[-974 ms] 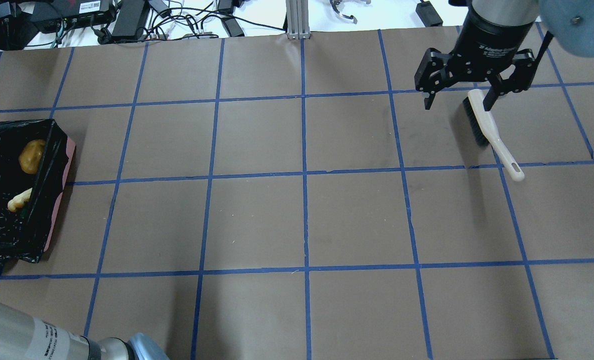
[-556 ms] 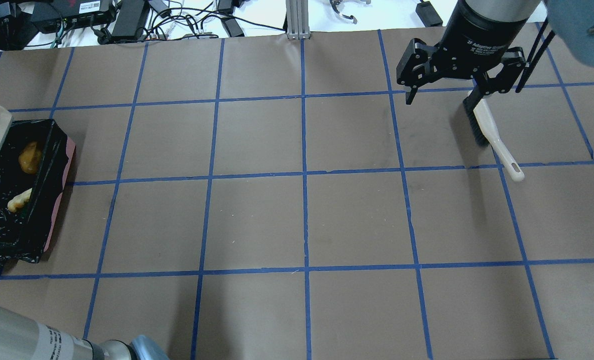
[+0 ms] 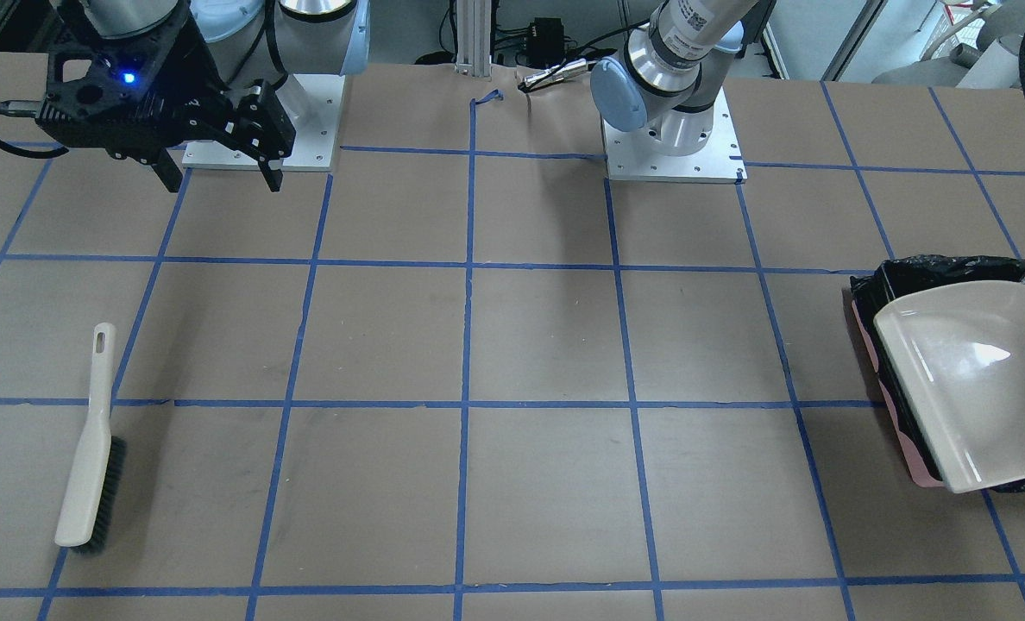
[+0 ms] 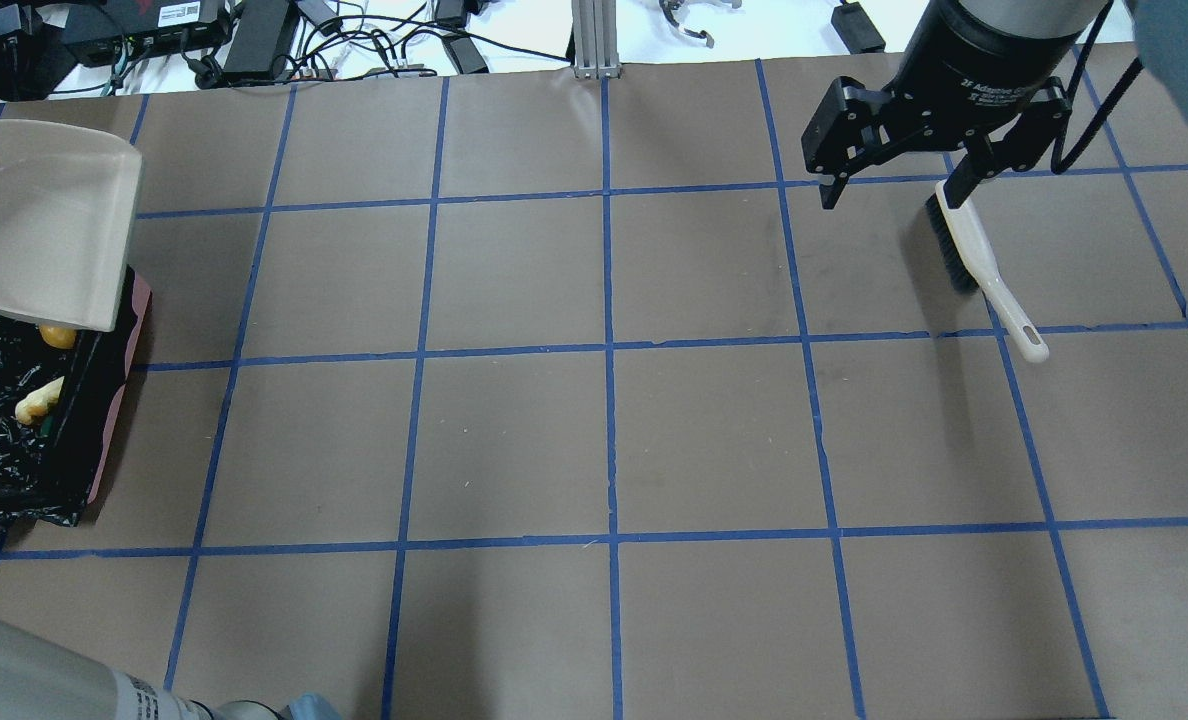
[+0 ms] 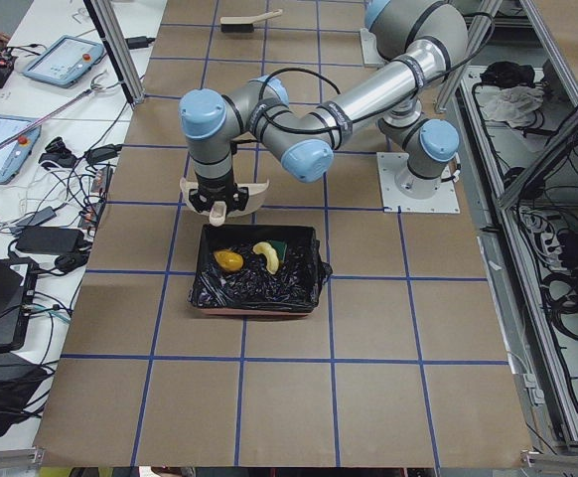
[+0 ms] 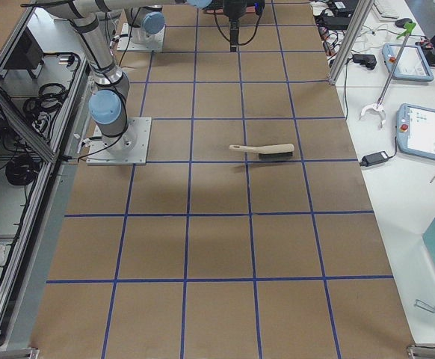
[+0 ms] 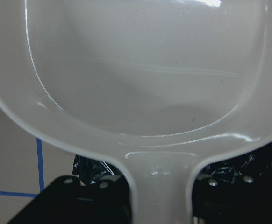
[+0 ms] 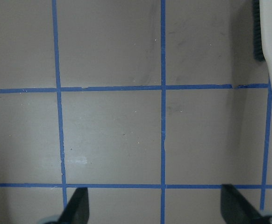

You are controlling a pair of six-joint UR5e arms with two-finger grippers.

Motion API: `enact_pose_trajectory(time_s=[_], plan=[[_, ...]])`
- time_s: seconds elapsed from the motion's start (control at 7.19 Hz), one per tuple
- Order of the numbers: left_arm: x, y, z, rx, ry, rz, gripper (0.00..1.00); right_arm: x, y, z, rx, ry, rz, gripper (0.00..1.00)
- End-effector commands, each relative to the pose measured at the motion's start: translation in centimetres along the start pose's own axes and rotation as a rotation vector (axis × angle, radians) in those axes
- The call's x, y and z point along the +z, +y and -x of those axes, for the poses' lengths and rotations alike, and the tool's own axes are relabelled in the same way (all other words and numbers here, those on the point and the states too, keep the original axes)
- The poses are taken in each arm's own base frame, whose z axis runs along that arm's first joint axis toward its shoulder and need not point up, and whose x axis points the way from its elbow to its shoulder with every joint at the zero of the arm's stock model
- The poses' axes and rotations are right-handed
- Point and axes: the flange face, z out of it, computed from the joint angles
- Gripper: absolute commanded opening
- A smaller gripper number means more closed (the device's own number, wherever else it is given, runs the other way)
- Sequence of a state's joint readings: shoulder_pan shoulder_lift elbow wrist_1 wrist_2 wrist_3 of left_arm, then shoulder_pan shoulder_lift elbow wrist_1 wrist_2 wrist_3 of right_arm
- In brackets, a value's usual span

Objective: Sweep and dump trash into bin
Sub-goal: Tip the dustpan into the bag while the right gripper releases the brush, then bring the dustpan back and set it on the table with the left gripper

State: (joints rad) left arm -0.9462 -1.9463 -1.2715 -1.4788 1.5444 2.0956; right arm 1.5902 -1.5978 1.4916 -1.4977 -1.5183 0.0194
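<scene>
Scene: a table [image 4: 514, 440] covered in brown paper and gridded with blue tape, with one robot arm at each end.
Left gripper [image 5: 217, 202]: its fingers are pinched on the handle of a beige dustpan [image 4: 39, 230]. The wrist view shows the handle running between the two black fingers.
Dustpan: it is held in the air with the scoop turned up toward the overhead camera. Seen from overhead, it covers the far end of the bin [image 5: 257, 296] and reaches out past that end. Seen from across the table, it hides most of the bin's opening.
Bin: a pink-sided box lined with a crinkled black bag, standing at the table's end on the robot's left.
Trash: all three pieces lie inside the bin on the black liner. The potato-like lump [image 5: 227, 261] sits beside the croissant [image 5: 266, 256], and the green-faced sponge [image 5: 281, 245] is just behind the croissant. From overhead, the dustpan's edge hides most of the lump.
Right gripper [image 4: 894, 190]: its fingers are spread wide and hold nothing. It hangs above the table at the opposite end, raised clear of the brush [image 4: 964, 250].
Brush: it lies flat on the paper, bristles to one side, with the handle's hanging hole pointing toward the robot. It shows at the upper right corner of the right wrist view, apart from both fingertips.
</scene>
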Motion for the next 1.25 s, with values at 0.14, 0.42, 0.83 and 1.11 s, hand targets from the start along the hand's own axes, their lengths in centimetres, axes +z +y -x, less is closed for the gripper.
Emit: enact_pose_trajectory(time_s=[0.14, 0.42, 0.83, 1.11], plan=[[5.8, -12.3, 3.2, -0.058, 0.026, -0.141, 0.0, -0.2, 0.2, -0.9, -0.014, 0.084, -0.005, 1.0], [12.7, -18.3, 4.0, -0.03, 0.013, -0.141, 0.0, -0.5, -0.1, -1.0, -0.008, 0.1, -0.028, 1.0], [16.7, -25.5, 4.9, 0.068, 0.029, -0.183, 0.0, -0.4, -0.3, -0.9, -0.011, 0.083, -0.04, 1.0], [18.7, -27.0, 5.0, 0.123, 0.057, -0.185, 0.0, -0.3, -0.4, -0.9, -0.01, 0.083, -0.039, 1.0]])
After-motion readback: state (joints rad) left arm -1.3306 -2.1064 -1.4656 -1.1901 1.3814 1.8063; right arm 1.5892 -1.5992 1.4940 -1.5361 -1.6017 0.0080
